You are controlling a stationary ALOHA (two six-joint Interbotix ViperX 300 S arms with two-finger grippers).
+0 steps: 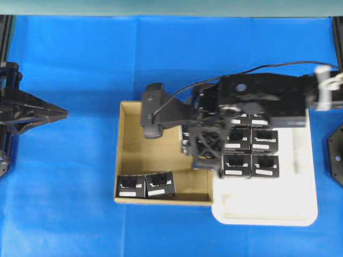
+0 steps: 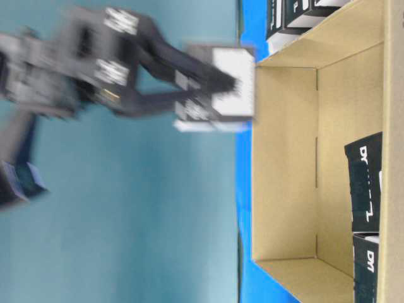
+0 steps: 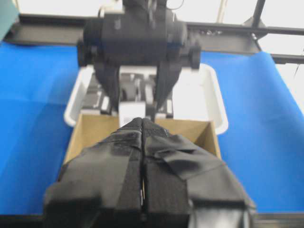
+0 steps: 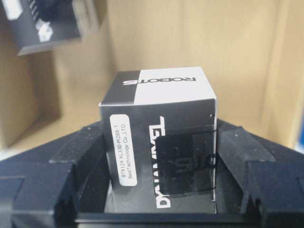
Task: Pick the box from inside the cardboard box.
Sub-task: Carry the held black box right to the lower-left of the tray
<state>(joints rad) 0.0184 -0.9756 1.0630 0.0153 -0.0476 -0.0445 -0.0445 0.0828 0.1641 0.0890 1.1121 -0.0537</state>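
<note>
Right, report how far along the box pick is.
Done: the right end effector is shut on one black box, and the table-level view shows it carried clear above the cardboard box floor. In hand: that lift. Left: two black boxes remain in the cardboard box; several others sit in the white tray. The left end effector is shut and idle.

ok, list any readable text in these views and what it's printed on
"ROBOTIS": top face of the box held in the right gripper.
"DYNAMIXEL": its front face, partly covered by a sticker.
"BTX124 XL330-M288-T" and "BestTechnology Co.,LTD": its white label.
Lettering on the other black boxes: too small or blurred to read.
</note>
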